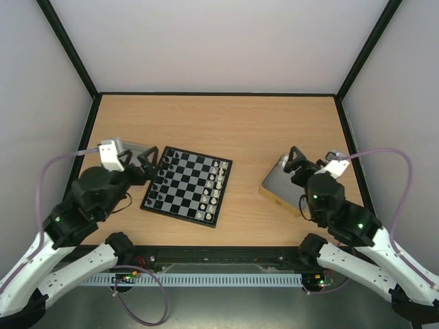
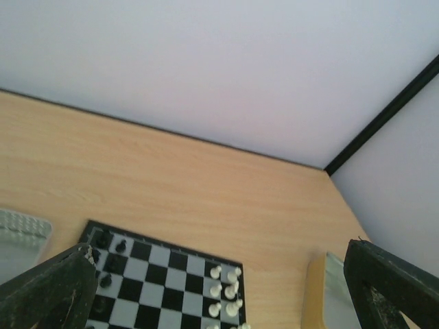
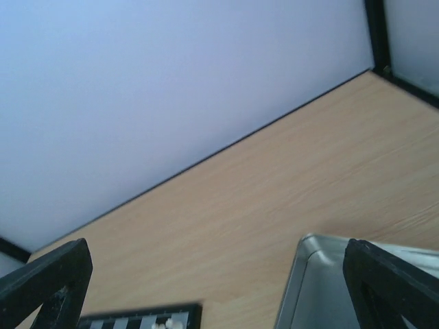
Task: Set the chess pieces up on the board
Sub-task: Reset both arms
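Note:
The board [image 1: 186, 186] lies left of the table's middle, turned slightly. Cream-white chess pieces [image 1: 218, 182] stand in two columns along its right side, and black pieces [image 1: 162, 179] stand along its left side. My left gripper [image 1: 152, 162] hovers at the board's far left corner, open and empty. In the left wrist view its fingers [image 2: 48, 291] are spread wide above the board [image 2: 164, 274], with white pieces [image 2: 226, 291] and black pieces [image 2: 106, 264] between them. My right gripper [image 1: 296, 162] is open and empty over a silver tin [image 1: 281, 184].
The right tin shows in the right wrist view [image 3: 329, 288] beside the board's corner [image 3: 144, 319], and in the left wrist view [image 2: 336, 295]. A clear plastic box [image 2: 20, 229] lies left of the board, under my left arm. Black frame posts and white walls enclose the table.

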